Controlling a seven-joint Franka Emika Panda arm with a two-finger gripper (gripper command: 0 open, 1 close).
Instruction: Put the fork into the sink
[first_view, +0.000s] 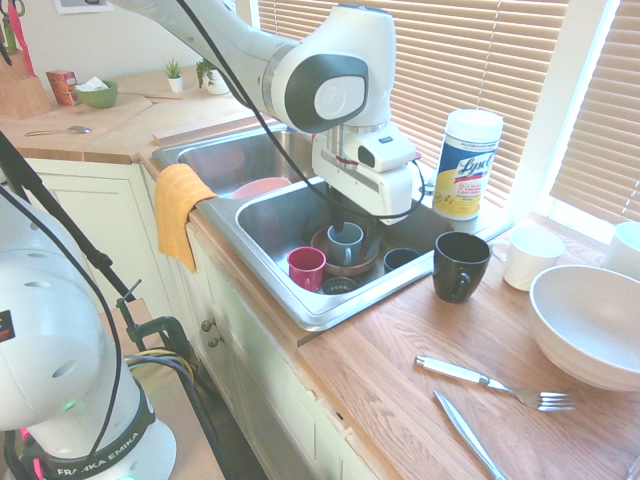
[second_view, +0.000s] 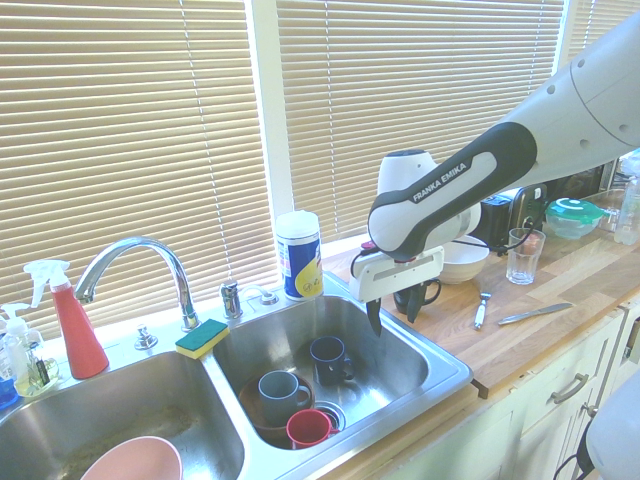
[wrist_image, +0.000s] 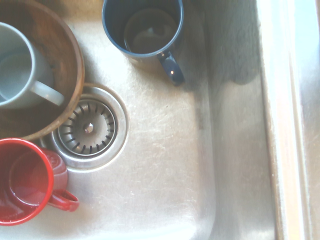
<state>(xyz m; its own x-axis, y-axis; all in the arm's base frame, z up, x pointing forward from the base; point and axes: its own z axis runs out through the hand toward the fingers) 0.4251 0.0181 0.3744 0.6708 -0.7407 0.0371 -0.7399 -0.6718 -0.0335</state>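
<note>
Pincer (second_view: 393, 318) is wide open w/ nothing in it, over the sink (second_view: 345, 345). Fork (first_view: 496, 384) is on the bench (first_view: 372, 400), next to the knife (first_view: 468, 434). Red mug (first_view: 306, 268) & blue mug (second_view: 329, 359) are in the sink.

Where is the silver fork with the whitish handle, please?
The first exterior view shows the silver fork at lower right, on the wooden counter beside the silver knife.

Pink bowl (second_view: 134, 462) cut off; knife (first_view: 468, 436) cut off
</note>
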